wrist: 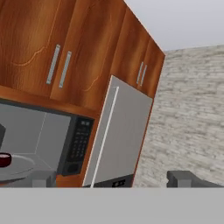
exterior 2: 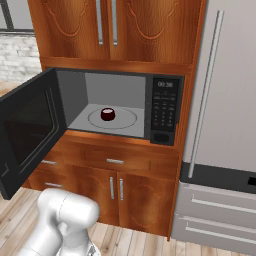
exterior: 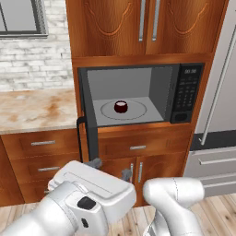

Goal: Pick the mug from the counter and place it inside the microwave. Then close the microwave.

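Observation:
The dark maroon mug (exterior: 120, 107) stands upright on the round glass turntable inside the microwave (exterior: 184, 92), near the middle of the plate. The same mug (exterior 2: 108, 114) and microwave (exterior 2: 165, 107) show in the right base view, and the mug (wrist: 4, 159) sits at the left edge of the hand view. The microwave door (exterior 2: 30, 130) hangs wide open to the left. My gripper (exterior: 110, 168) is open and empty, low in front of the cabinet below the microwave and well apart from the mug. Its fingertips (wrist: 43, 178) stand wide apart.
The mottled counter (exterior: 32, 108) runs to the left of the microwave, over wooden drawers (exterior: 44, 144). A tall steel fridge (exterior 2: 225, 100) stands at the right. The open door's edge (exterior: 90, 133) juts out toward my arm. Wooden cabinets (exterior: 138, 23) hang above.

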### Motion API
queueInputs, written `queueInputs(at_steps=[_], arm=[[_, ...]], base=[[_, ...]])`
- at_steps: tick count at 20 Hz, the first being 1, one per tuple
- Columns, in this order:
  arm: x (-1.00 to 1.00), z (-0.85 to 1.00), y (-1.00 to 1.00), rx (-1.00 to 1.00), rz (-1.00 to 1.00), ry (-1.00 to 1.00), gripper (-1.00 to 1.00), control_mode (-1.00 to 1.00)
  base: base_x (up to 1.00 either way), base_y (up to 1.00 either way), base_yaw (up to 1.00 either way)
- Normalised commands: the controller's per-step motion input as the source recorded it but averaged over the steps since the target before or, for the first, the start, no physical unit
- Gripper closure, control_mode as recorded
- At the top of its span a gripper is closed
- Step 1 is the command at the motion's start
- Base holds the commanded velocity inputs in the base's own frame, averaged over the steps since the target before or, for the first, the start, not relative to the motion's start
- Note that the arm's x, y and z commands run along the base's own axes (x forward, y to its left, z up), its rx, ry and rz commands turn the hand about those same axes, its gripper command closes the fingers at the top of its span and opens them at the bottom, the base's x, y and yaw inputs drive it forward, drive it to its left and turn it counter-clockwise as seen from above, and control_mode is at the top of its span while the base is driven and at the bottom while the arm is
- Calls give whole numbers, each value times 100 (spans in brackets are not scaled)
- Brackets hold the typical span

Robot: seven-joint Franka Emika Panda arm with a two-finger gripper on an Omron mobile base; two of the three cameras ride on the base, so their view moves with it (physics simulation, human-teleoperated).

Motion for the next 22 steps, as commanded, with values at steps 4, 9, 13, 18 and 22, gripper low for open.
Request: queueInputs(at_steps=[4,9,13,18,22], arm=[[11,-24,14,0,-14,2,-100,-100],[8,-9,3,-1,-3,0,-100,-100],[25,-18,0,-2,0,0,-100,-100],[28,-19,1,-1,0,0,-100,-100],[29,-21,8,0,-2,0,-100,-100]], base=[[0,0,0],[0,0,0],[0,0,0],[0,0,0],[0,0,0]])
